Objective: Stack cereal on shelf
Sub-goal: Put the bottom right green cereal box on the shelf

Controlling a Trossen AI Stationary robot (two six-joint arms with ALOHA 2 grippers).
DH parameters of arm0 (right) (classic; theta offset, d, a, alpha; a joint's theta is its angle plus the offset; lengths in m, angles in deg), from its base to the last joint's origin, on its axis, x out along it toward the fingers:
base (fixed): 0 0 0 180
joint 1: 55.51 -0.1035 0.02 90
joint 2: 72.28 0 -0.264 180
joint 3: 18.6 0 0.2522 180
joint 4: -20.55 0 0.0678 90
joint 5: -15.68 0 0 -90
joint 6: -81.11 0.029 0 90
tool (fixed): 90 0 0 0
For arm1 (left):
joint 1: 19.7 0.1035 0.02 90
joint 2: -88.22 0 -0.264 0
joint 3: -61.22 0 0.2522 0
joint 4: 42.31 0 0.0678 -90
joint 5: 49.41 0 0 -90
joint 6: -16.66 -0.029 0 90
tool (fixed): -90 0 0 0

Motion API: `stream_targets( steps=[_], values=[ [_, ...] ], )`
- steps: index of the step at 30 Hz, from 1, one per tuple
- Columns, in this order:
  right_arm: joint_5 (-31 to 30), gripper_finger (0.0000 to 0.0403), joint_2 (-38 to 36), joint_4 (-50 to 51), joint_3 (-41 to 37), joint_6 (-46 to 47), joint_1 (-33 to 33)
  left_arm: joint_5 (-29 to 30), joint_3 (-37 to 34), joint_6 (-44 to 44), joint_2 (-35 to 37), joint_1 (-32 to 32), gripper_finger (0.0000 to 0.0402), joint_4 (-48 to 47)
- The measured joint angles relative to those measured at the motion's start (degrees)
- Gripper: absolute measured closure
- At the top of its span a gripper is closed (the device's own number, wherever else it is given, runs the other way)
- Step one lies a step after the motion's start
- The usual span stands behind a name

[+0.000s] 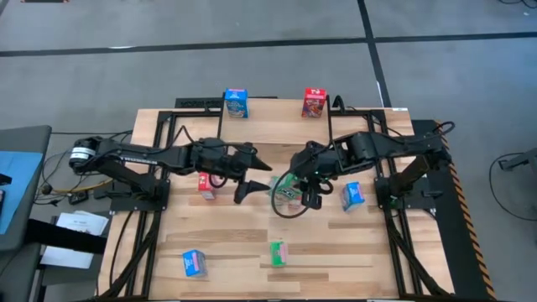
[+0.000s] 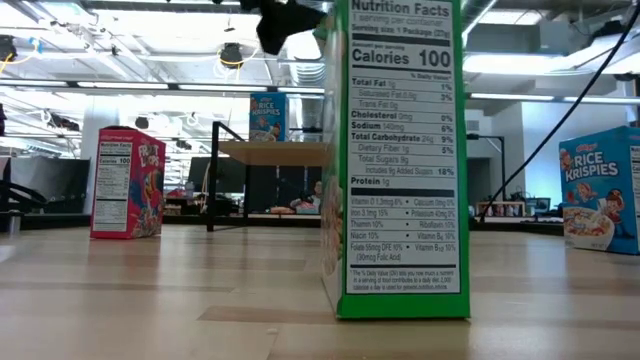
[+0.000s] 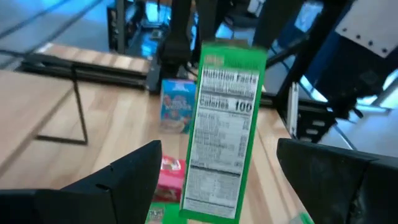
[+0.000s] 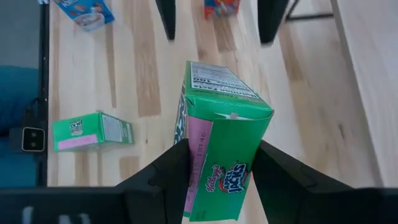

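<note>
Gripping: right gripper (image 4: 217, 180) pinches a green cereal box (image 4: 221, 149) between both fingers at mid-table.
Neighbour: left gripper (image 1: 252, 178) at the box's 9 o'clock in the high view, fingers spread wide, holding nothing.
Shelf: shelf (image 1: 277, 107) at 12 o'clock carries a blue box (image 1: 236, 103) and a red box (image 1: 314, 102).
Surface: wooden table (image 1: 235, 235); more boxes loose around it.
Room: office ceiling lights beyond.
</note>
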Motion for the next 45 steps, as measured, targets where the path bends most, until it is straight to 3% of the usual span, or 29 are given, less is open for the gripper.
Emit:
stream_targets(
  steps=[27,38,45],
  values=[
    [0.04,0.0218,0.0,-6.94,-0.07,-2.39,-0.02,-6.75,-0.09,0.72,-2.79,0.0,0.0096,1.3],
    [0.07,0.0218,0.0,-7.6,-0.07,-2.37,-0.02,-7.12,-0.09,-0.48,-2.79,0.0,0.0186,0.89],
    [0.13,0.0217,0.0,-7.48,-0.07,-2.35,-0.02,-7.12,-0.09,-0.46,-2.79,0.0,0.0211,0.89]
  ],
)
